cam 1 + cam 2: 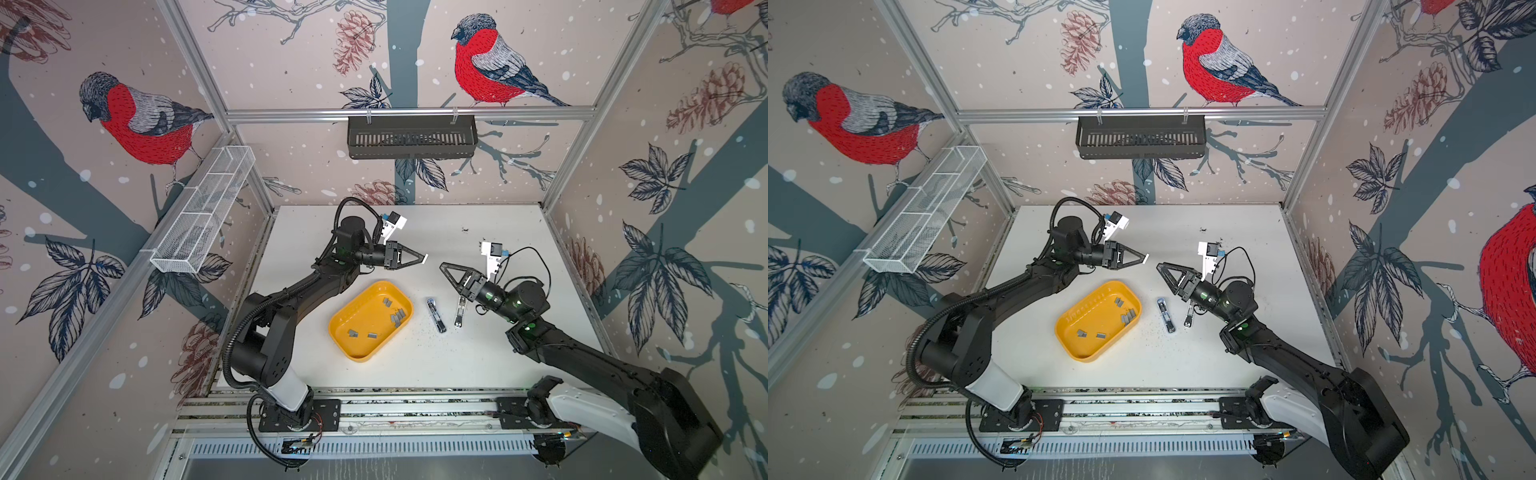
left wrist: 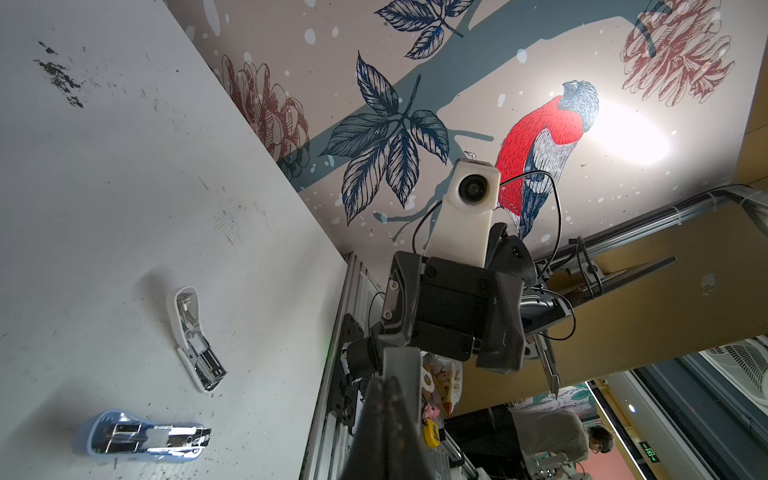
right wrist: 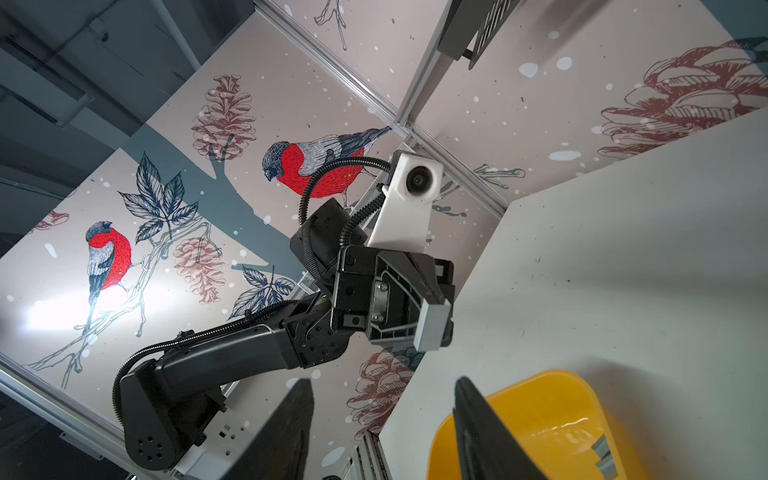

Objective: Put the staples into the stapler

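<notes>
Staples [image 1: 397,318] lie scattered in the yellow tray [image 1: 360,309]. Just right of it, a blue stapler [image 1: 435,314] and a white stapler [image 1: 459,311] lie open. Beyond the tray, the left gripper [image 1: 424,258] is closed on a strip of staples; the right gripper [image 1: 444,266] has jaws apart, empty.

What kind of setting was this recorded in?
Probably a lab robot cell: a white tabletop boxed in by aluminium-framed panels printed with birds, two arms bolted to a front rail, and a person working beyond it.
</notes>
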`<action>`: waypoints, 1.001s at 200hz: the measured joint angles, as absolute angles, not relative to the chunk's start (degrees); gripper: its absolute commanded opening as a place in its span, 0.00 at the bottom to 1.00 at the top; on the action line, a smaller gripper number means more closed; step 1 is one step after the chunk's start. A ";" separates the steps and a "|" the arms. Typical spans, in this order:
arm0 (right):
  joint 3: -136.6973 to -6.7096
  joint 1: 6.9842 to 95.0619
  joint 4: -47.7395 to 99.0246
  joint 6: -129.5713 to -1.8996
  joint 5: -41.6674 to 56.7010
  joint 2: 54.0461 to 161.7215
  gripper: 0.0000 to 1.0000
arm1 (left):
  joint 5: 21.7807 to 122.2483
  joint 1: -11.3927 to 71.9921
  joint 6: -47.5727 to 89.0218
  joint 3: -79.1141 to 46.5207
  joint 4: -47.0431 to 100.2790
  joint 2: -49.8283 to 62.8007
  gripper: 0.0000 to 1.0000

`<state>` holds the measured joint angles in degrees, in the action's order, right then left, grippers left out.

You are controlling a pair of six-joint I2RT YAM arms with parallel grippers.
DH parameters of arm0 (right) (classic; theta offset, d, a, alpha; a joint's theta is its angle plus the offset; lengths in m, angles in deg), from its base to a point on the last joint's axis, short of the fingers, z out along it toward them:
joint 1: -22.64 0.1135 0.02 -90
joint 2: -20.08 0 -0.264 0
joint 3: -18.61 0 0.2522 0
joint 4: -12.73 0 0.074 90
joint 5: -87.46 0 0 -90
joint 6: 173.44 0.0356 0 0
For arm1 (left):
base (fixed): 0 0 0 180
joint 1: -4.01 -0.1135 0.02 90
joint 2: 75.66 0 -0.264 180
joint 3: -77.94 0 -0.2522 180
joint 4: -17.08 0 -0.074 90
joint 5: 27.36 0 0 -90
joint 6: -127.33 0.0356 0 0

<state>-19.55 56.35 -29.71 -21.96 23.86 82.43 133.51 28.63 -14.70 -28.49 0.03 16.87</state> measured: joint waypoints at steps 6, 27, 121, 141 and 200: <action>-19.62 56.46 -30.37 -21.94 23.81 83.15 0.55 | 133.51 28.63 -14.92 -28.59 -0.28 16.79 0.00; -20.06 56.84 -32.68 -20.98 23.62 85.58 0.54 | 133.51 28.65 -15.31 -28.92 -0.78 16.50 0.00; -24.47 57.88 -37.89 -20.21 23.24 92.59 0.51 | 133.54 29.40 -15.38 -29.38 -1.43 15.89 0.00; -24.87 58.15 -37.89 -20.17 23.24 93.73 0.49 | 133.51 29.66 -15.40 -29.40 -1.46 15.89 0.00; -25.48 58.43 -38.24 -19.19 23.24 94.76 0.39 | 133.51 30.16 -15.81 -29.45 -1.85 15.89 0.00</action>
<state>-25.48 58.43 -38.24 -19.19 23.24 94.76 133.51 30.16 -15.81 -29.45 -1.85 15.89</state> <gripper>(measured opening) 0.419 0.052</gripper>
